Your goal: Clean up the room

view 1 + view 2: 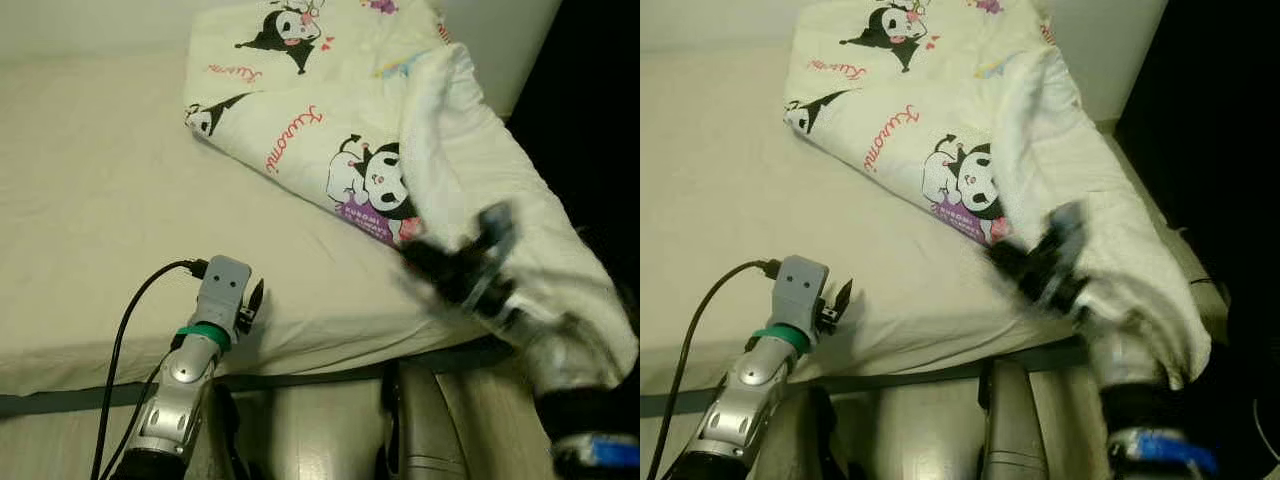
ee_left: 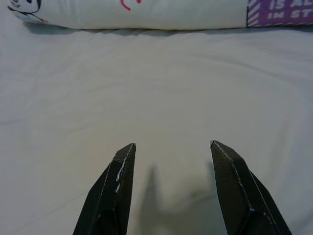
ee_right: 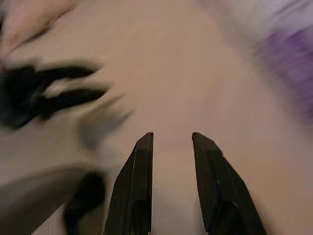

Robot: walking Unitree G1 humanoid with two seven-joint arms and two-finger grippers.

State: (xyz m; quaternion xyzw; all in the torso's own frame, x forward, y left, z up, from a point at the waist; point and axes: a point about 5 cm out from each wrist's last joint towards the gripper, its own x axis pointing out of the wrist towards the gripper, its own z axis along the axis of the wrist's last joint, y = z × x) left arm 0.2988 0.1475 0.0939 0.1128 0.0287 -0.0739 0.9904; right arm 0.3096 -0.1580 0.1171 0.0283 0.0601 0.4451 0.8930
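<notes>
Cream printed blanket lies far-right on the bed, long axis diagonal | our right end effector, narrowly parted, at its near edge | left end effector wide, farther off.

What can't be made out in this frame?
- Right tool: motion-blurred in both eye views, so whether it touches the blanket is unclear.
- Right wrist view: the blanket print is smeared by blur; the fingers stand slightly apart with nothing between them.
- Blanket's far end: cut off by the top edge.
- Floor below the bed: pale, partly hidden by our own base.
- Left tool: open above the bare sheet.
</notes>
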